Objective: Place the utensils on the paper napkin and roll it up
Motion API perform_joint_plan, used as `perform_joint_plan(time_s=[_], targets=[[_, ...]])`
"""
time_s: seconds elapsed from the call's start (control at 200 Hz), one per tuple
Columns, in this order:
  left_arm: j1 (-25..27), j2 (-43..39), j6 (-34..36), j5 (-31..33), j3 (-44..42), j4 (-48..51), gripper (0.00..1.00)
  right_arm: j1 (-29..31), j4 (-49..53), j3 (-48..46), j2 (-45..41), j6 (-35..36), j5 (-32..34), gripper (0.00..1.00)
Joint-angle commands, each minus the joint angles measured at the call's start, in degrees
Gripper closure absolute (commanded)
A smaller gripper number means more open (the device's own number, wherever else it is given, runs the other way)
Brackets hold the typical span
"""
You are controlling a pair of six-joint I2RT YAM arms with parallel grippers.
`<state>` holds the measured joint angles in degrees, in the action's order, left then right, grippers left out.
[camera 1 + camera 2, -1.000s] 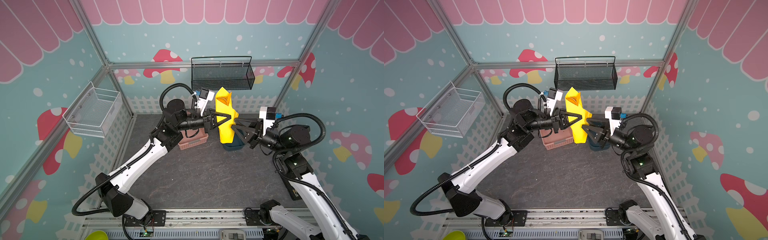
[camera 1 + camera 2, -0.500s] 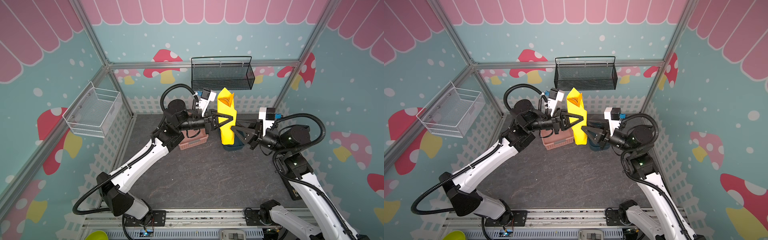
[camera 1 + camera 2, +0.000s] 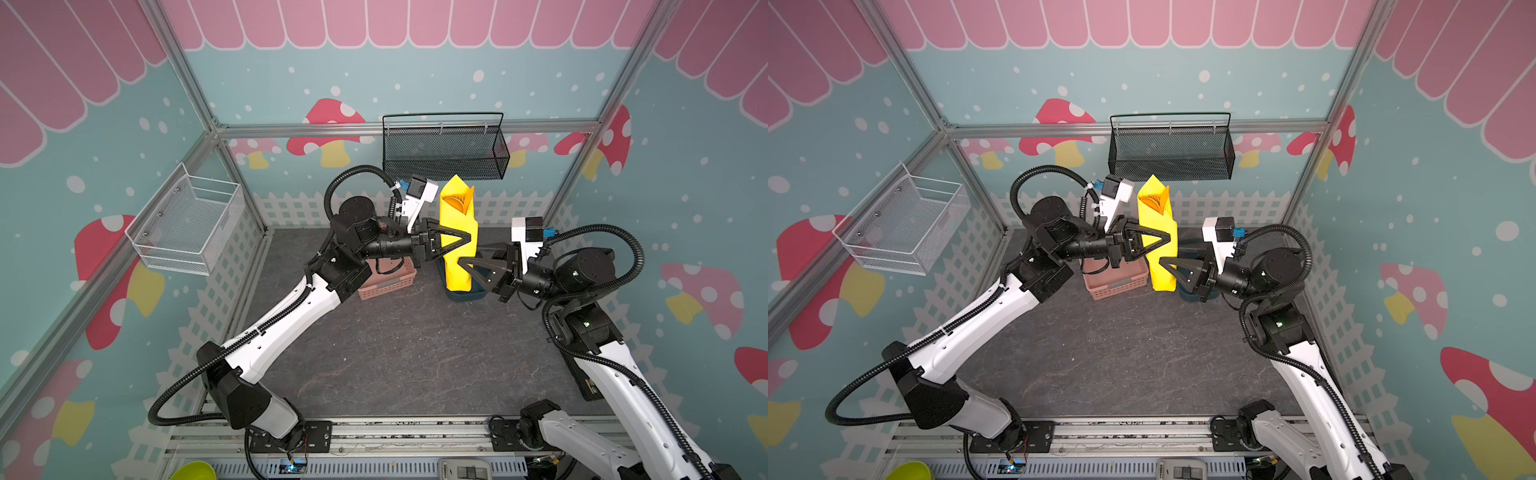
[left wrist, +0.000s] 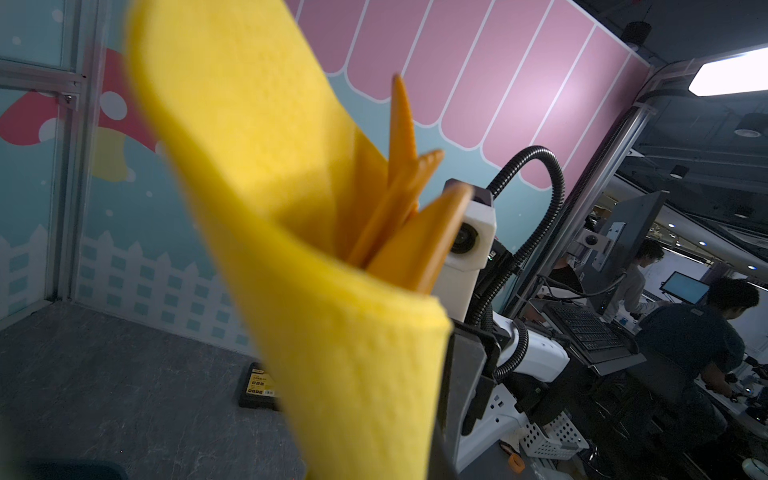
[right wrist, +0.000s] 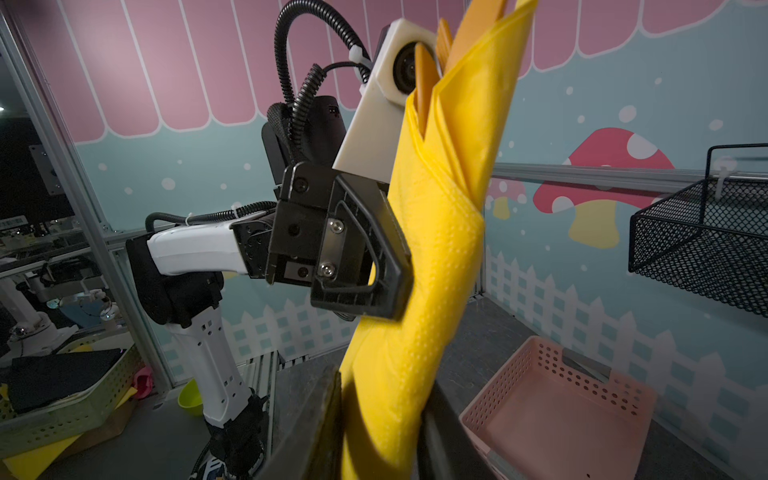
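Yellow paper napkin, wrapped round the utensils, stands upright in the air above the worktop. Your left fingers clench its middle. Whether the right fingers, lower down, grip it cannot be told. Close them gently and keep the roll vertical.

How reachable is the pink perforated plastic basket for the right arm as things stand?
Probably not directly. The rolled yellow paper napkin, upright in the left end effector, stands between the right end effector and the pink perforated plastic basket, whose top the left arm overhangs. Right jaws straddle the roll.
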<state>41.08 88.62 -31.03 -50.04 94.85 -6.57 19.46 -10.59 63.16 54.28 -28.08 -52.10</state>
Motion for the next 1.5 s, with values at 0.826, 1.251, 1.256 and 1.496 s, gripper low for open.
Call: perform_joint_plan(time_s=[0.826, 1.251, 1.256, 1.496], targets=[[0.94, -0.4, 4.17, 2.75, 2.19, 4.39, 0.81, -0.04, -4.58, -0.75, -0.04, -1.3, -4.98, 0.94], [0.33, -3.52, 6.18, 6.12, -0.27, 6.32, 0.73, -0.04, -2.96, -0.83, -1.45, 0.34, -2.47, 0.97], [0.32, -3.53, 6.16, 6.11, -0.27, 6.27, 0.73, -0.04, -2.91, -0.79, -1.5, 0.37, -2.43, 0.97], [0.23, -3.24, 5.22, 4.35, -0.43, 4.63, 0.85, -0.04, -2.42, -0.66, -1.72, 0.65, -2.26, 0.94]])
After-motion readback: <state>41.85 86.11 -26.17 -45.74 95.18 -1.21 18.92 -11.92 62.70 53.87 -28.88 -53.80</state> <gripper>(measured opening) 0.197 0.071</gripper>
